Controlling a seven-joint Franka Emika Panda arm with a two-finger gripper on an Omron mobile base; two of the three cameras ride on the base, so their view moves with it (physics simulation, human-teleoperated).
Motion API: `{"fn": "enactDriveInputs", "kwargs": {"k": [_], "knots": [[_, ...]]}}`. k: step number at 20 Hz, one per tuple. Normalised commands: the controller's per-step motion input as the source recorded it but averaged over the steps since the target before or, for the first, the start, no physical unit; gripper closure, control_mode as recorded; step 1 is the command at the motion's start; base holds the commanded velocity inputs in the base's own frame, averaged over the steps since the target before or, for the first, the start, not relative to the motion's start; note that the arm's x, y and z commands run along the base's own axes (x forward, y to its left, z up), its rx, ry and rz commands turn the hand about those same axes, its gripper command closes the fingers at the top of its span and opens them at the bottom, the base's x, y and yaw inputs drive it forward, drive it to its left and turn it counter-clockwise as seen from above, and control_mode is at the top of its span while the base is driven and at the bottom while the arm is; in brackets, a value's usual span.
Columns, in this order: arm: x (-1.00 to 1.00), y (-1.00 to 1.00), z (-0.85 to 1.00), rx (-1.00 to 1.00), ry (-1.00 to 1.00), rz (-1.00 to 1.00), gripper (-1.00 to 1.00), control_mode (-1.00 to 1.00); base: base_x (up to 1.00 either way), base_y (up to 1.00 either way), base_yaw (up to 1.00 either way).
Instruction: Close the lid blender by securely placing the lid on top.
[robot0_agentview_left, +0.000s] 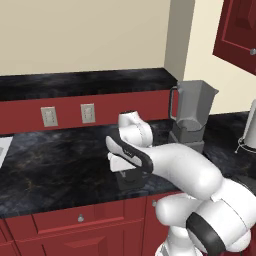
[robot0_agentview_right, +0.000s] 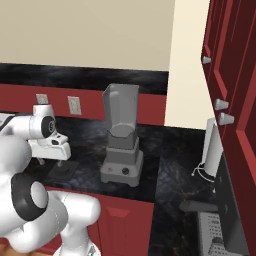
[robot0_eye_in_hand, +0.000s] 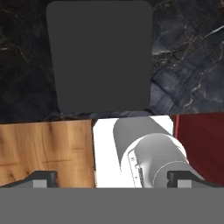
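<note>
1. The tabletop (robot0_agentview_left: 60, 160) is black marble with pale veins, running along a cream wall above red cabinet fronts with round silver knobs; a red backsplash strip carries two wall outlets (robot0_agentview_left: 88, 113).
2. The arm's white body reaches from the base over the front edge of the tabletop, its hand pointing down near that edge.
3. The blender (robot0_agentview_right: 121, 145) stands on the tabletop to the right of the hand, well apart from it. Its squat grey base shows a small red mark and a dark knob on the front, and the tapered grey jar on top is open at the mouth, with no cap on it.
4. A white object on a thin wire stand (robot0_agentview_right: 212, 150) sits further right, near the red tall cabinet.
5. The lid (robot0_eye_in_hand: 99, 56) lies flat on the tabletop near the front edge, directly below the hand; it reads as a dark rounded square.
6. The gripper (robot0_eye_in_hand: 113, 178) hangs above the lid; its fingers (robot0_eye_in_hand: 43, 177) are spread wide and hold nothing.
</note>
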Motion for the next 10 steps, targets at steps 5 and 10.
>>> {"fn": "enactDriveInputs", "kwargs": {"k": [5,10], "knots": [[0.16,0.06,-0.20,-0.02,0.10,0.00,-1.00,-1.00,0.00,0.00,0.00],[0.12,0.04,-0.14,0.00,0.01,0.00,-1.00,-1.00,0.00,0.00,0.00]]}}
